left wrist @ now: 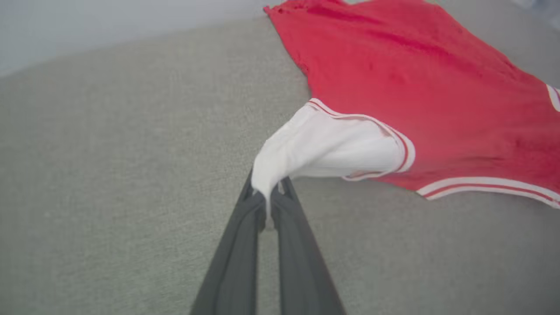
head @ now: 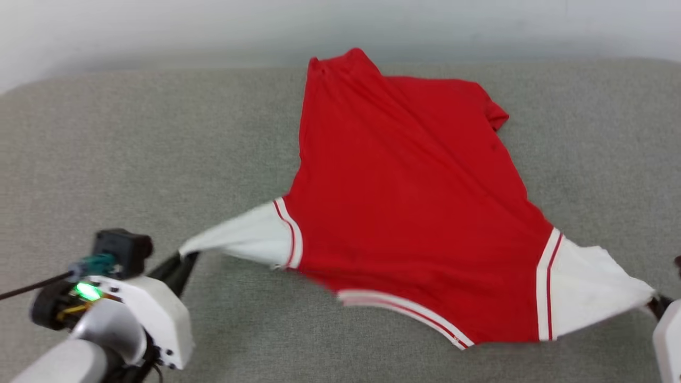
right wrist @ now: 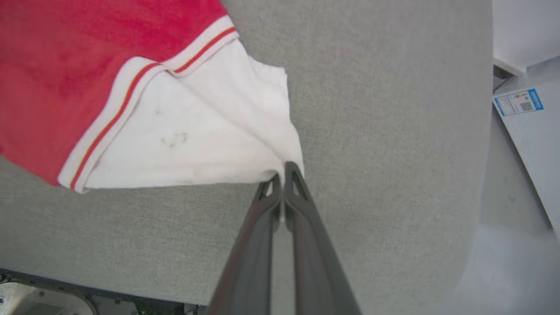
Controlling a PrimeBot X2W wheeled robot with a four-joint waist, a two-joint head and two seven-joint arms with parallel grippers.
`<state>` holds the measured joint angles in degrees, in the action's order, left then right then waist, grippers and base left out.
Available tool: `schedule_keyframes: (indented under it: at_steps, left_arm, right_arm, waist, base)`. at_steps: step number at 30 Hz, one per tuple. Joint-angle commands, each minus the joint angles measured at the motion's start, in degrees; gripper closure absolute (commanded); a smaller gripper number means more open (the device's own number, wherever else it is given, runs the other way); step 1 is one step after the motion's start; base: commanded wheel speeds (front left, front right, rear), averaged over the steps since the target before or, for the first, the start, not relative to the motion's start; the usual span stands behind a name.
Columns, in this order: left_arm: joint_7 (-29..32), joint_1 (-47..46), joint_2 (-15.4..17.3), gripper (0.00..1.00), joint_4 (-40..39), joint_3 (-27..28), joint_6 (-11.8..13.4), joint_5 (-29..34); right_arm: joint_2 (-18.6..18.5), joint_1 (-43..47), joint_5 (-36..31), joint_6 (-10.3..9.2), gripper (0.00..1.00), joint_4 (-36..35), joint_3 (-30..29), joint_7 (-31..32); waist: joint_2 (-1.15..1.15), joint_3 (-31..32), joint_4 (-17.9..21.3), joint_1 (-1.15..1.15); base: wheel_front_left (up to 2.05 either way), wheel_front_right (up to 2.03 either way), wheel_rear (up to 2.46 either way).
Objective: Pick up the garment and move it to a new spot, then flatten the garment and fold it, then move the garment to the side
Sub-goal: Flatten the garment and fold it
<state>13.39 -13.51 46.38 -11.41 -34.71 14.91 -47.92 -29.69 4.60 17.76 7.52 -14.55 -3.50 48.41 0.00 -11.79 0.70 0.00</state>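
The garment point(head: 404, 197) is a red shirt with white short sleeves and red-and-white striped trim, spread plain side up on the grey surface point(head: 133, 159), collar end toward me; no lettering shows. My left gripper point(head: 183, 259) is shut on the tip of the left white sleeve point(left wrist: 323, 148), which is pulled out taut. My right gripper point(right wrist: 282, 173) is shut on the corner of the right white sleeve point(right wrist: 192, 140), at the right edge of the head view point(head: 657, 300). The sleeves are stretched apart and lifted slightly off the cloth.
The grey fabric surface ends at a pale wall point(head: 159, 26) behind the garment's hem. In the right wrist view its right edge point(right wrist: 488, 131) drops to a floor, where a white panel with a blue label point(right wrist: 518, 103) stands.
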Motion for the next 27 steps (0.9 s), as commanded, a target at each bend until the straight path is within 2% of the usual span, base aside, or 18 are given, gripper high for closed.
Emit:
schedule_keyframes:
  at_steps: [1, 4, 9, 15, 20, 27]
  left_arm:
    - [-0.9, 0.6, 1.7, 1.0, -1.8, 1.2, 0.9, 0.8]
    - [-1.6, 1.3, 4.6, 1.0, -6.7, 3.7, 2.2, 0.8]
    - [-2.0, 0.6, 9.4, 1.0, -14.1, 8.7, 3.4, -0.1]
    - [-2.9, -2.9, 15.5, 1.0, -18.6, 17.0, 5.7, 0.2]
    - [-3.0, -7.6, 18.6, 1.0, -19.8, 22.0, 5.4, 0.0]
    - [-2.6, -16.5, 19.9, 1.0, -19.8, 26.4, 5.0, -0.4]
  right_arm:
    - [-0.9, -1.1, 0.6, -0.06, 1.0, -0.6, -0.7, -1.1]
    - [-2.7, -2.3, 2.5, -0.06, 1.0, -1.8, -1.4, -3.8]
    - [-3.0, -6.3, 7.9, -0.06, 1.0, -5.4, -4.6, -7.5]
    - [-6.2, -13.6, 11.4, -0.07, 1.0, -9.5, -8.5, -7.8]
    - [-9.8, -22.2, 14.9, -0.07, 1.0, -9.4, -8.8, -7.3]
    - [-14.1, -37.8, 17.7, -0.06, 1.0, -6.0, -4.2, -9.3]
  waist:
    - [0.0, 2.1, -0.7, 0.0]
    - [0.0, 3.7, -1.0, 0.0]
    - [0.0, 6.1, -1.3, 0.0]
    - [0.0, 8.0, -0.9, 0.0]
    - [0.0, 7.8, -0.2, 0.0]
    - [0.0, 4.1, 1.1, 0.0]
  base:
    - [0.0, 0.0, 0.0]
    - [0.0, 0.0, 0.0]
    - [0.0, 0.0, 0.0]
    - [0.0, 0.0, 0.0]
    - [0.0, 0.0, 0.0]
    - [0.0, 0.0, 0.0]
